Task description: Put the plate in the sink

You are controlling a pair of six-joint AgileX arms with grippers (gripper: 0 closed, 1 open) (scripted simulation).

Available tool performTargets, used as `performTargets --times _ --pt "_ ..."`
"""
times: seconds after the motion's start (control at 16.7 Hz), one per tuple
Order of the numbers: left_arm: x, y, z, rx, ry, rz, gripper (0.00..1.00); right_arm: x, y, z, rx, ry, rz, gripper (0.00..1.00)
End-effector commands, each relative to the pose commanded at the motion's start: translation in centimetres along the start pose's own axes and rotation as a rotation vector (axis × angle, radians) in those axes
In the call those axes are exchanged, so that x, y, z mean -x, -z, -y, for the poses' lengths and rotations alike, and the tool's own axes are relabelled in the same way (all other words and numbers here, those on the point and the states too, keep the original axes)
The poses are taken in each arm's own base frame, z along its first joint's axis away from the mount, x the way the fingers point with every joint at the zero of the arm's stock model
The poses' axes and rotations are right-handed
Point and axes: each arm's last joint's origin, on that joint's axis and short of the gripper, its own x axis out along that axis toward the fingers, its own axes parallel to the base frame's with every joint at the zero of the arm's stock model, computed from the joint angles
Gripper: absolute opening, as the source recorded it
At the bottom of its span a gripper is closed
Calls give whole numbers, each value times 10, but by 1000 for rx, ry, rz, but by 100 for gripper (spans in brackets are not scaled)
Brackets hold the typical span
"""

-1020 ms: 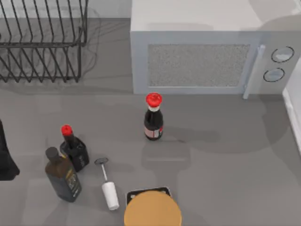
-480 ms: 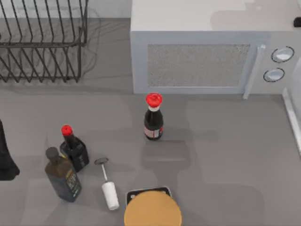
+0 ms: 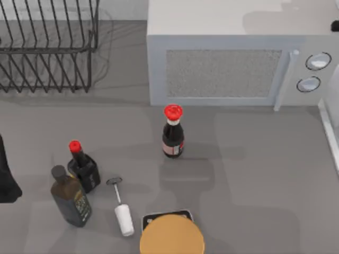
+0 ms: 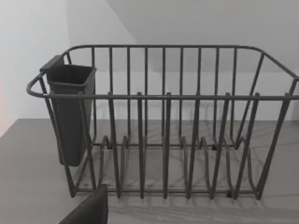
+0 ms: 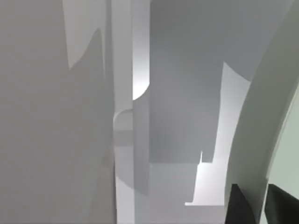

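Note:
In the right wrist view, the plate [image 5: 261, 116] is a pale mint-green curved rim held on edge. My right gripper [image 5: 266, 207] is shut on it, with a dark finger [image 5: 243, 207] on either side of the rim. White surfaces lie beyond the plate. In the top view, a pale sliver of the plate [image 3: 335, 84] shows at the right edge beside the microwave. Below it is the white rim of the sink [image 3: 329, 132]. My left arm [image 3: 6, 174] stays parked at the table's left edge.
A wire dish rack [image 3: 47, 47] with a dark cup [image 4: 70, 112] stands at the back left. A microwave [image 3: 228, 58] stands at the back middle. Two bottles [image 3: 173, 132] [image 3: 82, 164] [image 3: 70, 197] and a milk frother [image 3: 123, 211] occupy the front left, a third bottle the centre and a tan-orange disc [image 3: 172, 235] the front middle.
The shadow over the microwave and table has slid right. A pale plate edge and a dark bit of my right arm have come in at the right edge. The left arm stayed still.

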Motion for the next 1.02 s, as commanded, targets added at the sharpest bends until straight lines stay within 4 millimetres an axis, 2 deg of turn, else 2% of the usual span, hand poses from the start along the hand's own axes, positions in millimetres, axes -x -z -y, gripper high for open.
performTargets --times 0.66,1.02 --pt "0 0 0 0 0 0 100 0 0 0 0 0 0 98" --pt "0 0 0 0 0 0 100 0 0 0 0 0 0 100"
